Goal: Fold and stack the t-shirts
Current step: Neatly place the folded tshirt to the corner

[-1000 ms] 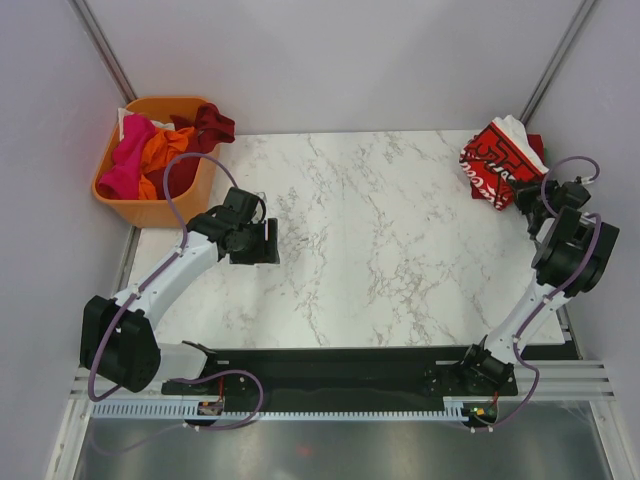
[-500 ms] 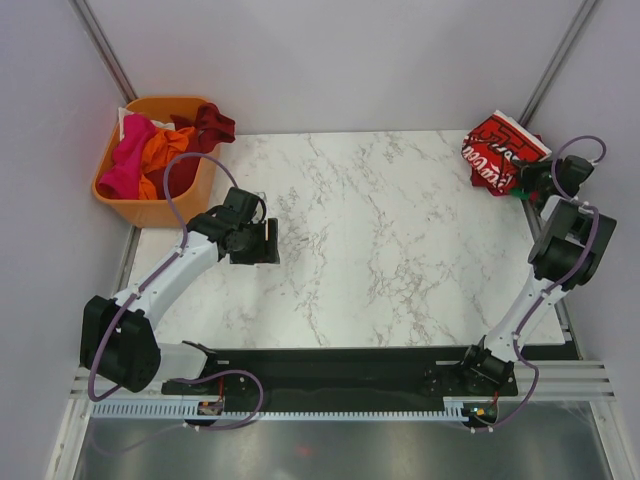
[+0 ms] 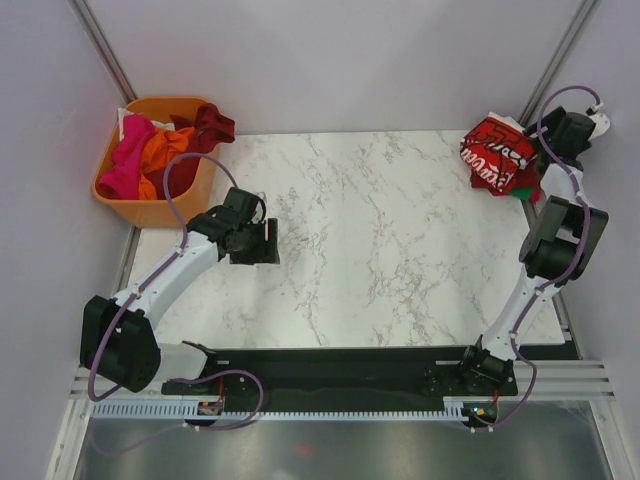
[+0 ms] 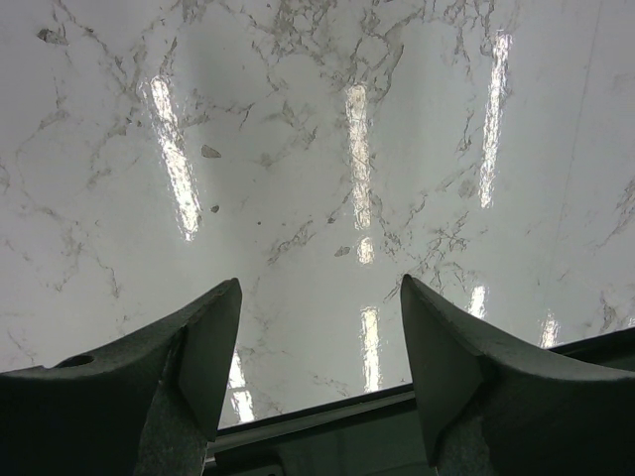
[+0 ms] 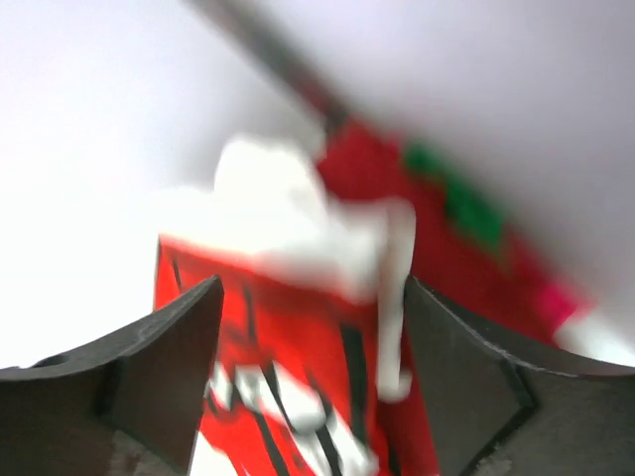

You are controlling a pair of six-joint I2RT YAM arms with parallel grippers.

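So the left pincer [image 3: 262, 242] hangs over the left part of the marble counter [image 3: 380, 240], fingers spread apart with nothing between them; its own camera shows only bare marble under it [image 4: 319, 297]. The right arm is stretched way out to the far right corner, and the right pincer [image 3: 575, 125] sits just past the cream-and-red printed tee [image 3: 497, 155]. From the wrist camera its fingers are wide apart too, released, with that tee [image 5: 298, 367] showing beyond them. That shot is pretty blurry, so I can't tell if a fingertip touches the cloth. The printed tee lies bunched on top of a small pile, with plain red cloth [image 5: 437, 258] and a sliver of green cloth [image 5: 466, 203] poking out beneath. Over at the far left corner is the orange basket [image 3: 125, 208], stuffed with a pink tee [image 3: 125, 150], an orange tee [image 3: 162, 150] and a dark red tee [image 3: 210, 122] drooping over the rim.
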